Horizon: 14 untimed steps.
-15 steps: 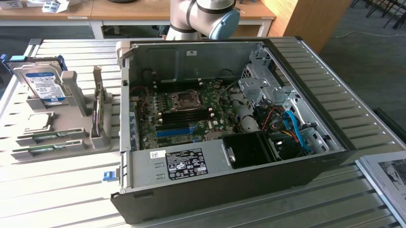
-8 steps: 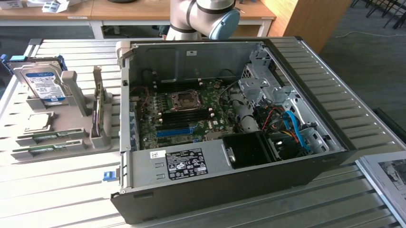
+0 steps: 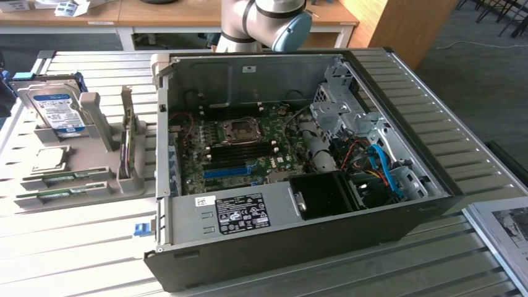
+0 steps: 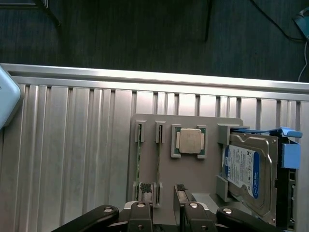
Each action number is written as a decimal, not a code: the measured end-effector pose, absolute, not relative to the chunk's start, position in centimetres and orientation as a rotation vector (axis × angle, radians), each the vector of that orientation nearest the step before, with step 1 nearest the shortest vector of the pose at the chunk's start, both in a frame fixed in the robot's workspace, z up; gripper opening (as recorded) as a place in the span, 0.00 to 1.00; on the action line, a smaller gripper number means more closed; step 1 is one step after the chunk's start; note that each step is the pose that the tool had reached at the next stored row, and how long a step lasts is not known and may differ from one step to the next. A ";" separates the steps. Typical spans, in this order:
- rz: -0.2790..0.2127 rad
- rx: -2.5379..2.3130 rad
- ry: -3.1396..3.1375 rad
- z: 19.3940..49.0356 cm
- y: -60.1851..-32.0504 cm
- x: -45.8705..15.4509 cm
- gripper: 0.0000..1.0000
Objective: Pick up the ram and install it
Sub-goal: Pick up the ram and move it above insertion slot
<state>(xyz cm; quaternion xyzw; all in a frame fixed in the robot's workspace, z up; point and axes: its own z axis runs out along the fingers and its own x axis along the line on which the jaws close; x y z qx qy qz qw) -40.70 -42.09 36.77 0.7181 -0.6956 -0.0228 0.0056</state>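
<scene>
end effector (image 4: 163, 191) near thin green ram (image 4: 138, 159)

Robot arm (image 3: 264, 21): smooth silver-grey tubular joints, 1 closed by a pale blue round cap (image 3: 290, 30). Gripper (image 4: 162, 189): 2 grey fingers (image 4: 145, 195) tipped with dark cross-hatched pads (image 4: 181, 187); behind the fingertips, glossy black linkage bars (image 4: 91, 217) spread to either side (bright round pins (image 4: 108, 210) mark the pivots).

You've got slatted metal table (image 3: 83, 247): open PC case (image 3: 272, 247) centre, grey parts fixture (image 3: 103, 162) just beside, exterior view's left.
</scene>
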 end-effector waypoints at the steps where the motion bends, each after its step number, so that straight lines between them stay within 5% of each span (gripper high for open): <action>1: -0.072 2.248 -2.177 36.7 -42.1 -40.7 0.31; 14: -0.072 2.248 -2.177 35.4 -42.1 -40.7 0.31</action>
